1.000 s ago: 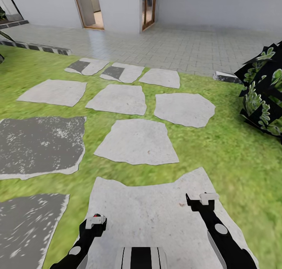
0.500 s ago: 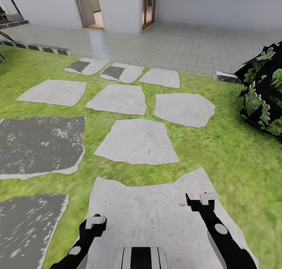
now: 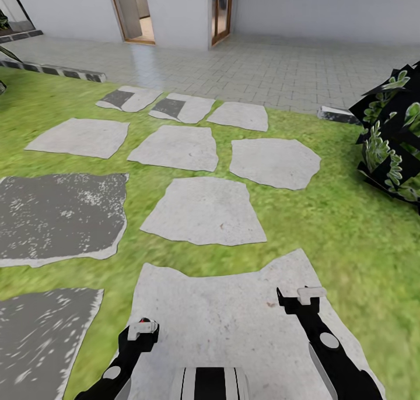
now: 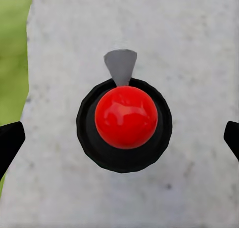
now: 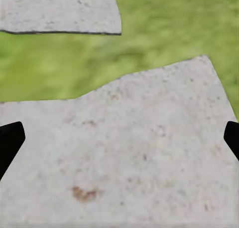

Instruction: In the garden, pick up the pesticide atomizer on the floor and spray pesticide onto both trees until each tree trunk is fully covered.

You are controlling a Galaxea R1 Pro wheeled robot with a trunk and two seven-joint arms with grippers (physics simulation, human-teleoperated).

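Both grippers, left [image 4: 119,138] and right [image 5: 119,138], gape wide, empty, over rough pale stone [image 3: 233,324]; glossy red ball-topped black bottle [image 4: 124,123] below left; grass [image 3: 344,237] at 3 o'clock.

lawn [image 3: 326,225] | pale stepping stones [image 3: 204,210] | both arms low over nearest slab | bush [image 3: 394,137] right

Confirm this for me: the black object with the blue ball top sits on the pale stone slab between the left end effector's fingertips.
Wrong on one point: the ball top is red, not blue. The left wrist view shows the black object resting on the pale stone slab, between the left end effector fingertips.
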